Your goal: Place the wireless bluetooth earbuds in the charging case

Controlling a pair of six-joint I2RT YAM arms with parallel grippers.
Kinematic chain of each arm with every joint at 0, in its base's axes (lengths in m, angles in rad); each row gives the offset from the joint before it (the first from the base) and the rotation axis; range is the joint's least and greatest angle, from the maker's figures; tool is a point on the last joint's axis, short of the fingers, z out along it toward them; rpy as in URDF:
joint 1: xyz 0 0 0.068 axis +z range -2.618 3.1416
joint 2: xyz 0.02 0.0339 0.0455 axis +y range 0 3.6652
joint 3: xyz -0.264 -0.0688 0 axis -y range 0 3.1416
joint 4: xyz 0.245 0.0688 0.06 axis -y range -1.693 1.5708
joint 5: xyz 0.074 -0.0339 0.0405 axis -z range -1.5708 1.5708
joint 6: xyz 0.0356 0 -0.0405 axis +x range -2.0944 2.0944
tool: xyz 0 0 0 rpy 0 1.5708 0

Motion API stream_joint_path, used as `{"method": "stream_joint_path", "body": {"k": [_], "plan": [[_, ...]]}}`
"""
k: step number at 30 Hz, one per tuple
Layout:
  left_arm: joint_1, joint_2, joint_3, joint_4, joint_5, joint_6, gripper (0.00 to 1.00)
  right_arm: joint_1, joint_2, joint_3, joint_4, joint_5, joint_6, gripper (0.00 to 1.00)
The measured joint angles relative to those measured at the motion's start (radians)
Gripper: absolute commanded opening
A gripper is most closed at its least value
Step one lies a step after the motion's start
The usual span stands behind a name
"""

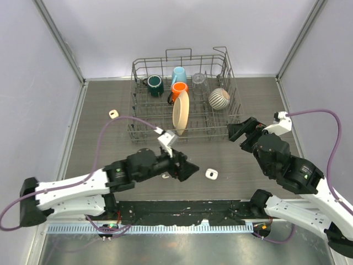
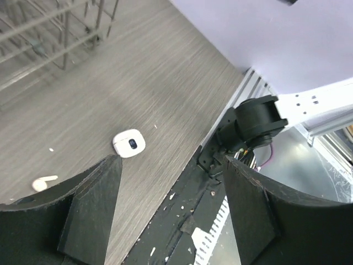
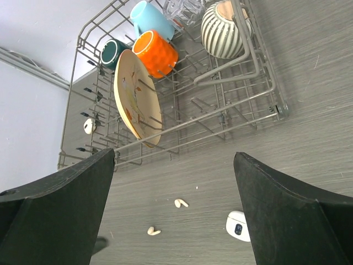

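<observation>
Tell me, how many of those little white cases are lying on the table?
2. The near case lies in front of the dish rack, towards its right half. The far case sits just left of the rack. More could be hidden from view.

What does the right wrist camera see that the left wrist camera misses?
Only the right wrist: the rack's load, namely a plate, orange mug, blue mug, green mug and striped cup, plus a second case beyond the rack. Only the left wrist: the right arm's base and the table's near edge. Both: the rack, a white case on the table, and earbuds, two in the right view, one in the left.
</observation>
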Motion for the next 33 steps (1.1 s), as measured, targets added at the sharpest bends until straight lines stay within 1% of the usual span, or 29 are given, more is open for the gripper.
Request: {"method": "stream_joint_path", "body": {"k": [1, 2, 3, 4, 8, 12, 18, 21, 23, 25, 27, 29, 31, 33], "plan": [[-0.001, -0.045, 0.0, -0.021, -0.006, 0.01, 0.81, 0.0, 0.002, 0.0, 0.0, 0.0, 0.004, 0.95], [-0.002, -0.099, 0.0, -0.051, -0.014, 0.027, 0.9, 0.0, 0.007, 0.0, 0.0, 0.0, 0.006, 0.95], [-0.003, -0.144, 0.0, -0.081, -0.025, 0.04, 0.96, 0.0, 0.016, 0.001, -0.001, 0.0, 0.006, 0.95], [-0.003, -0.178, 0.0, -0.109, -0.037, 0.058, 1.0, 0.0, 0.029, 0.003, -0.002, 0.0, 0.007, 0.95], [-0.004, -0.26, 0.024, -0.25, -0.126, 0.106, 1.0, 0.0, 0.103, 0.035, -0.005, -0.005, 0.005, 0.95], [-0.004, -0.315, 0.069, -0.383, -0.252, 0.14, 1.0, 0.0, 0.167, 0.077, -0.005, -0.027, -0.005, 0.95], [-0.004, -0.391, 0.116, -0.466, -0.457, 0.167, 1.0, 0.0, 0.201, 0.116, -0.008, -0.071, -0.031, 0.95], [-0.004, -0.409, 0.159, -0.493, -0.599, 0.191, 1.0, 0.0, 0.201, 0.134, -0.013, -0.083, -0.053, 0.95], [-0.003, -0.408, 0.192, -0.504, -0.686, 0.223, 1.0, 0.0, 0.207, 0.145, -0.016, -0.092, -0.071, 0.95], [0.005, -0.407, 0.214, -0.497, -0.757, 0.287, 1.0, -0.001, 0.221, 0.156, -0.019, -0.103, -0.091, 0.95], [0.041, -0.402, 0.228, -0.483, -0.799, 0.346, 1.0, -0.001, 0.241, 0.17, -0.028, -0.113, -0.108, 0.95], [0.097, -0.379, 0.252, -0.482, -0.806, 0.384, 1.0, -0.001, 0.251, 0.174, -0.035, -0.122, -0.117, 0.95], [0.222, -0.335, 0.289, -0.481, -0.764, 0.399, 1.0, -0.001, 0.249, 0.174, -0.045, -0.128, -0.118, 0.95], [0.381, -0.285, 0.314, -0.481, -0.669, 0.398, 1.0, -0.001, 0.237, 0.173, -0.047, -0.134, -0.118, 0.95]]}}
